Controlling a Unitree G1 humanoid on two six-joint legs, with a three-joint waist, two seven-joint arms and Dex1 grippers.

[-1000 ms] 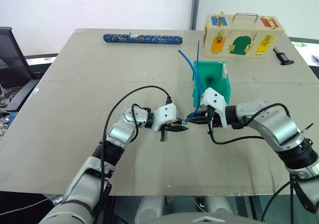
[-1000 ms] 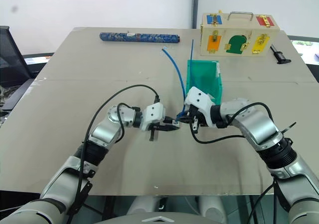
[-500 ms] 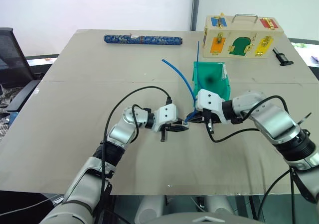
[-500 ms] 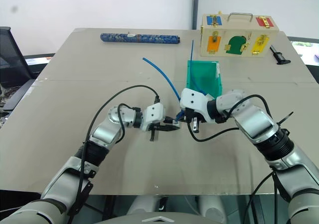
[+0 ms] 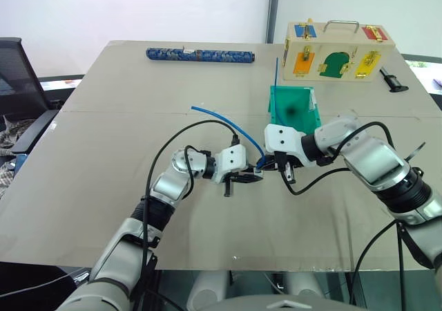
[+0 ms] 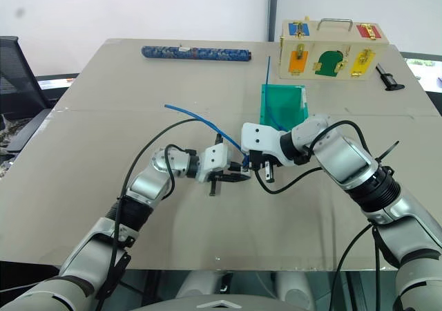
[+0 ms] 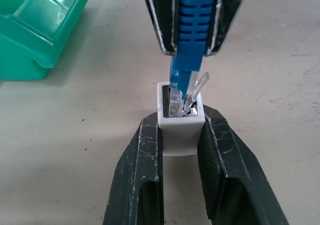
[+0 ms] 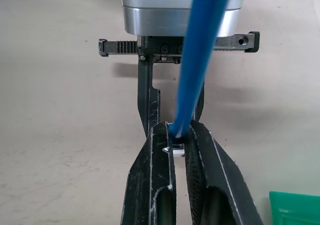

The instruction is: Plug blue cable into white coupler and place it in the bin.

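Note:
My left gripper is shut on the white coupler, just above the table in front of the bin. Opposite it, my right gripper is shut on the ribbed boot of the blue cable. The clear plug sits tilted in the coupler's socket opening. From there the blue cable arcs up and away to the left over the table. In the head views the two grippers meet tip to tip, left gripper and right gripper.
A straighter blue cable stands up out of the teal bin. Behind the bin are a pale wooden box with coloured doors and a small black object. A blue patterned tube lies at the table's far edge.
The right wrist has rolled, and the cable's free end has swung from beside the bin out to the left over the table. The left gripper has stayed put with the coupler.

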